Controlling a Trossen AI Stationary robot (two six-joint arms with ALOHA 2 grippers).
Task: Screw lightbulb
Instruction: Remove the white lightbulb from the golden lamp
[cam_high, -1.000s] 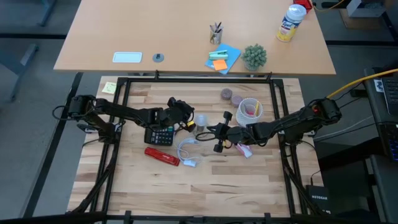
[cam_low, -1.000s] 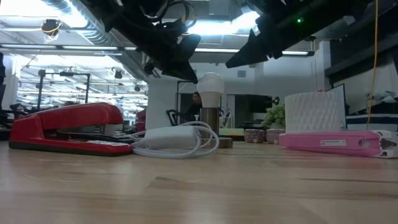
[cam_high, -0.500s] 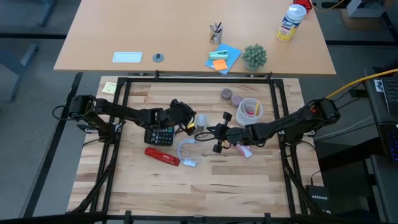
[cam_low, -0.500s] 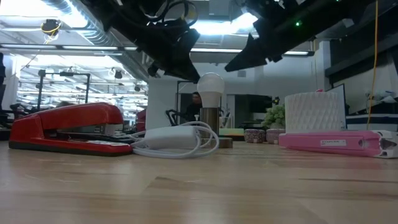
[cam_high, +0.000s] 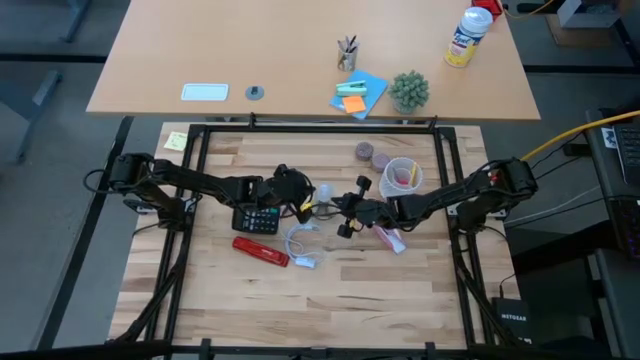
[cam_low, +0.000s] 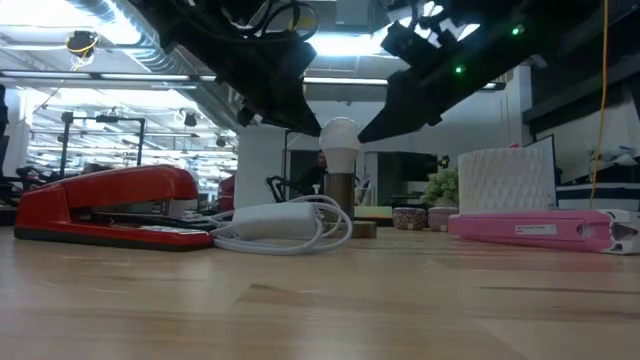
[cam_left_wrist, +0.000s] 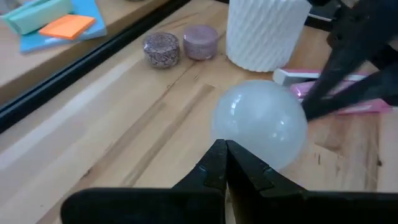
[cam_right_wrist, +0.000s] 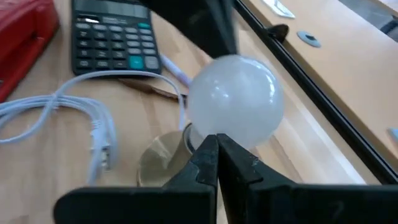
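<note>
lightbulb (cam_high: 323, 192) mid-table (upright), calculator (cam_high: 259, 216) to its left, cup (cam_high: 401, 176) to its right, stapler (cam_high: 261, 250) nearer front

red stapler (cam_high: 261, 250), calculator (cam_high: 256, 217), white cable (cam_high: 300, 243)

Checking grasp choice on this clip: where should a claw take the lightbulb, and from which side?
Grip the lightbulb on its round white globe, coming down from above with fingers either side. It stands upright on its base, so the dome is the free, exposed part. Both the left claw and right claw are shut beside it, so open first.

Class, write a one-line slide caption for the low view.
Both shut grippers, left and right, flank the upright lightbulb.
</note>
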